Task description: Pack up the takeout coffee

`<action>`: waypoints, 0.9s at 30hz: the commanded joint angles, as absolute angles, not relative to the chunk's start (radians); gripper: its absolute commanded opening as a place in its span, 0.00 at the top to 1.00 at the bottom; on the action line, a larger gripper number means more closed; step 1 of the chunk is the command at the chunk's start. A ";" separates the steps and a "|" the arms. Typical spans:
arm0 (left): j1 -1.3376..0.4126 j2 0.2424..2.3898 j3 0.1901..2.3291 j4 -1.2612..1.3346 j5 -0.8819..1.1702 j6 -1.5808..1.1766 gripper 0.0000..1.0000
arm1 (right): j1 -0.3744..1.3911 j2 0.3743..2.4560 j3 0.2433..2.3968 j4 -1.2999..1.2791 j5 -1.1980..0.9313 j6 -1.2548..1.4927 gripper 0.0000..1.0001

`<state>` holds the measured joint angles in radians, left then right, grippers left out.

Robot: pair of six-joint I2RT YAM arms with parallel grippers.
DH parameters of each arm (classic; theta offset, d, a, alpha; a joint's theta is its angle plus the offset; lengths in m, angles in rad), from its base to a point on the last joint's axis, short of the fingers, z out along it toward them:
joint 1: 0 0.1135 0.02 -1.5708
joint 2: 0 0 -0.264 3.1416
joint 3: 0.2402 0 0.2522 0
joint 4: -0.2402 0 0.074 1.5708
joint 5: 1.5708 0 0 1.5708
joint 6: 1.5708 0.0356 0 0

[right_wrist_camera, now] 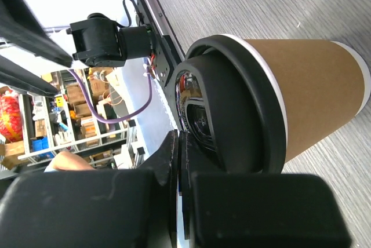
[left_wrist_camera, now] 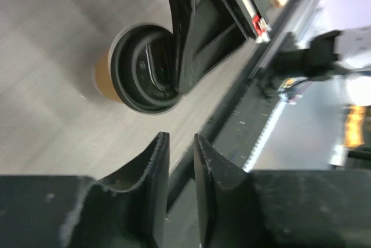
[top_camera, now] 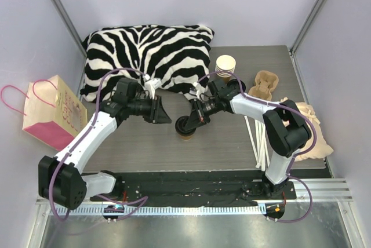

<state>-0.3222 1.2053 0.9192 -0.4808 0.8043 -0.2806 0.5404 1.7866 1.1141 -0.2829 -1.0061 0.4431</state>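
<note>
The takeout coffee (top_camera: 185,134) stands upright mid-table, a brown paper cup (right_wrist_camera: 307,86) with a black lid (right_wrist_camera: 232,109). My right gripper (top_camera: 188,123) is shut. Its joined fingers (right_wrist_camera: 174,161) lie against the top of the lid, pressing down from above. The left wrist view shows the same lid (left_wrist_camera: 136,80) with a right finger (left_wrist_camera: 191,33) on it. My left gripper (top_camera: 165,112) hovers just left of the cup, not touching it. Its jaws (left_wrist_camera: 181,138) stand a narrow gap apart with nothing between them.
A pink-and-tan paper bag (top_camera: 55,113) stands at the far left. A zebra cushion (top_camera: 148,57) fills the back. Behind the right arm are a stack of lidless cups (top_camera: 226,64) and a cardboard carrier (top_camera: 264,84). White straws (top_camera: 258,138) and a beige bag (top_camera: 310,129) lie right.
</note>
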 commanded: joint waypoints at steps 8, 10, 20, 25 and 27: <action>-0.570 1.276 1.146 -0.632 0.387 0.020 0.87 | 0.526 1.835 1.094 -0.238 -0.977 0.459 0.99; -0.594 1.293 1.144 -0.624 0.367 0.034 0.88 | 0.523 1.839 1.094 -0.238 -0.974 0.460 0.99; -0.653 1.443 1.049 -0.541 0.307 0.086 0.94 | 0.515 1.865 1.088 -0.238 -0.965 0.453 0.99; -0.652 1.464 1.031 -0.584 0.298 0.112 0.97 | 0.512 1.865 1.088 -0.236 -0.953 0.454 0.99; -0.650 1.441 1.037 -0.600 0.310 0.107 0.97 | 0.512 1.864 1.088 -0.236 -0.956 0.454 0.99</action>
